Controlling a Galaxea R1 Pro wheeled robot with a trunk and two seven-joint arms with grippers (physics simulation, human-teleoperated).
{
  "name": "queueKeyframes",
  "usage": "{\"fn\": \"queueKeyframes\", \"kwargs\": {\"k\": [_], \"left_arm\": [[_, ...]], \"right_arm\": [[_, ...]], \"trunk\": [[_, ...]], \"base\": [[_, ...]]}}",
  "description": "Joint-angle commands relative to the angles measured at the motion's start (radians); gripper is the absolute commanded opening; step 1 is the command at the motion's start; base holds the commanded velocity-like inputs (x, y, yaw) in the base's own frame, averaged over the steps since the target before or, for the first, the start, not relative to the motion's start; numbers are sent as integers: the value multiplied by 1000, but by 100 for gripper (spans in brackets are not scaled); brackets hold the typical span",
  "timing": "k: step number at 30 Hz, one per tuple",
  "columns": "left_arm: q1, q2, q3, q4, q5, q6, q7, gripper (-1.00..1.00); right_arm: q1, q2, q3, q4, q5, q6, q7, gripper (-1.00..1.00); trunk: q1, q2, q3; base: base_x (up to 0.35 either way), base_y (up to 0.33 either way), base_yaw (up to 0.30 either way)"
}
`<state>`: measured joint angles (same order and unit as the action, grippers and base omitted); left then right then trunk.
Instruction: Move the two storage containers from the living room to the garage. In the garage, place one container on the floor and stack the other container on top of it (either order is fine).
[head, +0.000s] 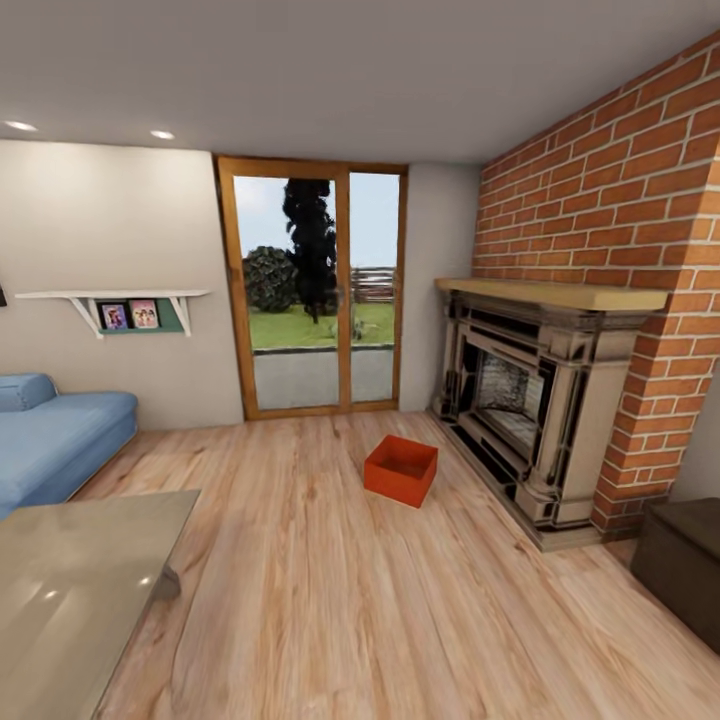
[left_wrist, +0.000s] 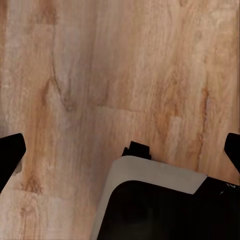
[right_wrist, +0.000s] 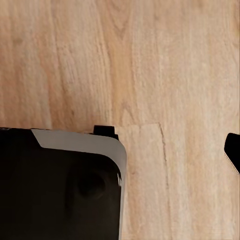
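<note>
Living room, head view, left to right. Blue sofa (head: 55, 435): cut off at the frame edge. Glass-topped table (head: 75, 590): near corner only. Wall shelf (head: 110, 298) with small pictures, too small to read. Wood-framed glass door (head: 312, 285). One storage container (head: 401, 470): orange-red, open top, on the wood-plank floor (head: 330, 600) between door and brick fireplace (head: 545, 395), nothing blocking it. Dark cabinet (head: 685, 570): corner only.

Left gripper (left_wrist: 122, 150): finger tips at the frame edges, spread wide, holding nothing. Right gripper (right_wrist: 120, 150): one fingertip (right_wrist: 233, 150) visible; state cannot be told.
</note>
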<state>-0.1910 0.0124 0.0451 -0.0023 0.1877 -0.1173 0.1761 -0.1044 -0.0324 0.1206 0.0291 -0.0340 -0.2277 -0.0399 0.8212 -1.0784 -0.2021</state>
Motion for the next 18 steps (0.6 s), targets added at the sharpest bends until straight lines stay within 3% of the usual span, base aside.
{"fn": "queueKeyframes", "kwargs": {"k": [1, 18], "left_arm": [[-1, 0, 4, 1, 4, -4, 0, 100], [0, 0, 4, 1, 3, -4, 0, 100]], "right_arm": [[-1, 0, 8, 3, -3, -5, -3, 100], [-1, 2, 10, 3, -3, -5, -3, 100]], "trunk": [[1, -1, -1], [1, -1, -1]], "base": [[326, 0, 0], [326, 0, 0]]}}
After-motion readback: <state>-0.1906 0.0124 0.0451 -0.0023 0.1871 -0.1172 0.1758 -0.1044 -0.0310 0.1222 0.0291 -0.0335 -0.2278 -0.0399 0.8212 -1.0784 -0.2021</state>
